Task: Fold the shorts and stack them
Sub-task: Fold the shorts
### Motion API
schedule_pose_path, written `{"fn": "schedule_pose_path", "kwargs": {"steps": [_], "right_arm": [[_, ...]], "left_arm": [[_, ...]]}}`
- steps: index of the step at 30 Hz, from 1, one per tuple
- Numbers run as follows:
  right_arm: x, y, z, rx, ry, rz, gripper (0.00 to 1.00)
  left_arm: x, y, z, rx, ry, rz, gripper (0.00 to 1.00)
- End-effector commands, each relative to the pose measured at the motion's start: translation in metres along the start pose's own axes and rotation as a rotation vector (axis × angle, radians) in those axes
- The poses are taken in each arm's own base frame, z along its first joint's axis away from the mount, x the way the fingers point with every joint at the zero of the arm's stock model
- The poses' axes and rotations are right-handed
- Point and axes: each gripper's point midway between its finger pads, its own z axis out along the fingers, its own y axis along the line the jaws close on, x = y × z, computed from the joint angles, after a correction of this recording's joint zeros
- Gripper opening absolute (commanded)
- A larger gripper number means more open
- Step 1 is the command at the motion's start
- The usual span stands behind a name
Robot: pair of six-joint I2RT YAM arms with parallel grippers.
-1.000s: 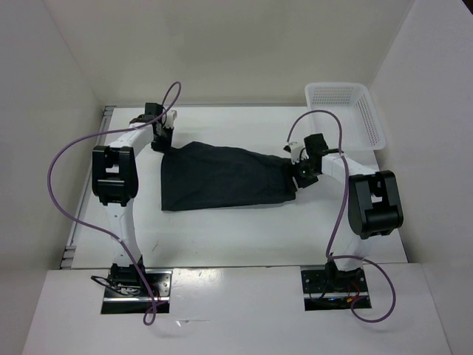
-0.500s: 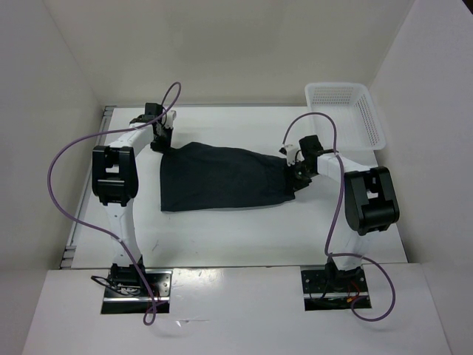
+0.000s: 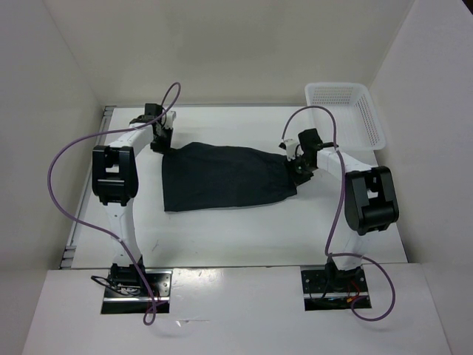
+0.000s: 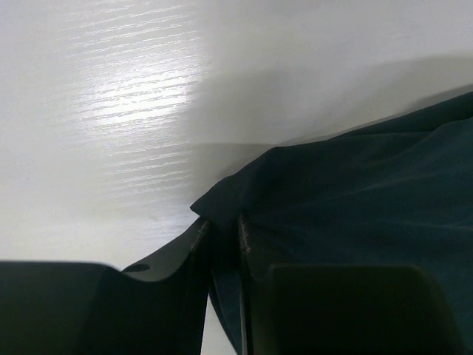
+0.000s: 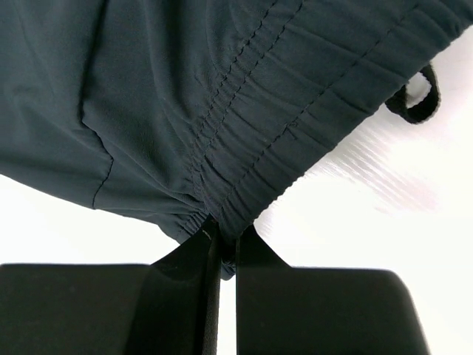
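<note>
Crosswise on the white table [image 3: 222, 233] lie the shorts [image 3: 225, 176], a single dark navy-black sheet, broad at its left end and narrowing toward the right. Each end sits in a gripper. The left gripper [image 3: 164, 144] is at the far left corner, and the right gripper [image 3: 295, 171] is at the narrow right end.

From the left wrist, the left gripper [image 4: 222, 233] has its fingers drawn almost together with only a slim slit between them, and the pointed corner of the shorts [image 4: 355, 192] is pinched in that slit. The cloth there is smooth and thin, with soft creases fanning out from the pinch.

From the right wrist, the right gripper [image 5: 222, 240] is likewise nearly closed, clamping the edge of the waistband [image 5: 295, 111]. That band is ribbed and gathered, with stitch lines running along it, and it puckers where the fingers bite. A small flat black loop [image 5: 417, 96] sticks out from the band onto the glossy tabletop.

A white plastic mesh basket [image 3: 347, 111] stands at the far right corner, well apart from the shorts. Purple cables [image 3: 63, 159] arc over both arms, clear of the cloth.
</note>
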Motion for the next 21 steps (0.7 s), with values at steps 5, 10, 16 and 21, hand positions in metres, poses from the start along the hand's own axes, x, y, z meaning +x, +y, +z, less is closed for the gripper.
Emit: {"fn": "schedule_pose_path", "kwargs": {"steps": [5, 10, 16, 21], "right_arm": [[-0.003, -0.004, -0.040, 0.093, -0.001, -0.049, 0.00], [-0.010, -0.010, -0.055, 0.147, -0.027, -0.058, 0.00], [-0.027, -0.030, -0.077, 0.261, -0.024, -0.094, 0.00], [-0.040, -0.048, -0.103, 0.374, -0.010, -0.146, 0.00]], "left_arm": [[-0.010, 0.005, -0.010, 0.029, -0.038, -0.015, 0.39], [-0.020, -0.014, -0.038, 0.131, -0.081, -0.008, 0.56], [0.014, -0.034, -0.035, 0.184, -0.001, 0.000, 0.59], [0.058, -0.076, -0.013, 0.290, 0.126, 0.031, 0.59]]}}
